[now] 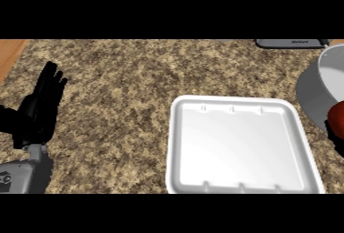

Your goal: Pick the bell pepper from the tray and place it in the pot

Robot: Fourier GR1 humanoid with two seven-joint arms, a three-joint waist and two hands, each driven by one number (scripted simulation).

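The white tray (238, 145) lies at centre right with nothing in it. At the right edge stands the grey pot (312, 88), only partly in view. A red bell pepper (338, 113) shows at the right edge, against the pot's near side and off the tray. Just below it a black sliver of my right hand (338, 142) curls under the pepper; most of that hand is cut off by the edge. At the far left my left hand (40, 109) rests open, fingers up, well away from the tray.
The speckled stone counter (121, 82) stretches between the left hand and the tray. A dark grey flat object (289, 43) sits at the top right, behind the pot. A wooden strip (10, 52) shows at the top left corner.
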